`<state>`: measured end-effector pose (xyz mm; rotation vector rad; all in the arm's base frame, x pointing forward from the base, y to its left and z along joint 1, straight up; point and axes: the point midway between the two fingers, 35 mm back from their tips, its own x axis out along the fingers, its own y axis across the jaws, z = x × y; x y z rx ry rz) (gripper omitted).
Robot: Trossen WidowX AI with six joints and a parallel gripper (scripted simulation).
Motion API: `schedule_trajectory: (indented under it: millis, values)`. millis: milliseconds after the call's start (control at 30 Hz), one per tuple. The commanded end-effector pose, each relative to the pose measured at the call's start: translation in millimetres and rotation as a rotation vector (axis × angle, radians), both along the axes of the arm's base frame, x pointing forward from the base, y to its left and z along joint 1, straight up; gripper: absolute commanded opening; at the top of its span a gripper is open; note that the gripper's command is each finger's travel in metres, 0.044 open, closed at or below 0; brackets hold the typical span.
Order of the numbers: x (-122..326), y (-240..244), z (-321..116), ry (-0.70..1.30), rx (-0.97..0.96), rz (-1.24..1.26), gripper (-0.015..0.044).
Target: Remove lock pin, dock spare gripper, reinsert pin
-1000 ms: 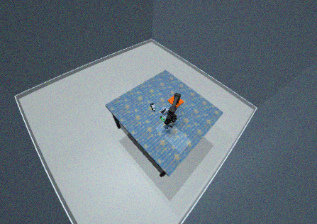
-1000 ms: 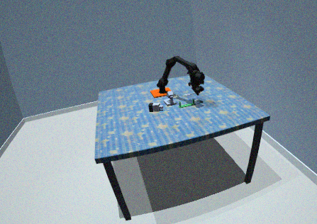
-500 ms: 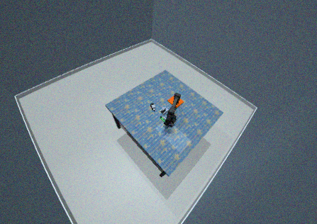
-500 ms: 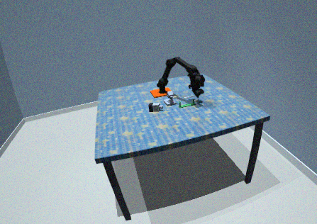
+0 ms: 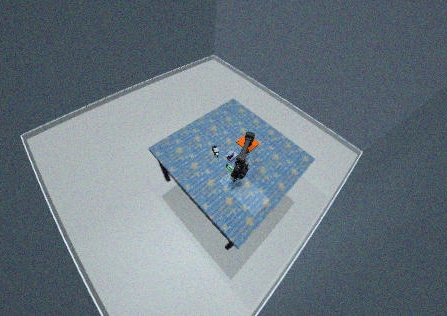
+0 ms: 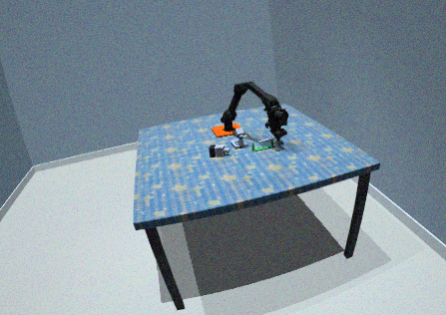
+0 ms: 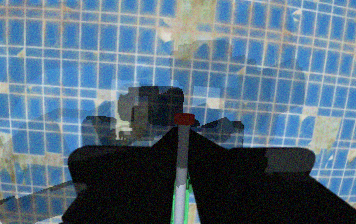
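The pin (image 7: 182, 155) is out of the mount (image 5: 230, 156) (image 6: 238, 143), low by the green stand (image 5: 229, 168) (image 6: 261, 149) (image 7: 188, 202); the gripper (image 5: 234, 179) (image 6: 278, 145) (image 7: 180, 131) is closed on it. I judge that parking the pin is in hand: next, lower it gently, release, then fetch the spare (image 5: 215, 150) (image 6: 219, 151). The wrist view shows the pin's red end; only the other two show the spare, undocked.
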<state>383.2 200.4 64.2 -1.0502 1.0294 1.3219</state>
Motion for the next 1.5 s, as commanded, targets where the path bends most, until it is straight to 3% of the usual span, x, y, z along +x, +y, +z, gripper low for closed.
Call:
schedule_trajectory:
  millis: [0,233,500,1467]
  values:
    - [0.0,0.1,-4.6,0.001,0.000,-0.004,0.0000]
    - [0.0,0.1,-4.8,0.001,0.000,-0.004,0.0000]
    - [-0.2,0.0,-4.3,0.001,0.000,0.000,0.0200]
    - [-5.2,-2.3,63.7,0.023,-0.010,0.000,0.0200]
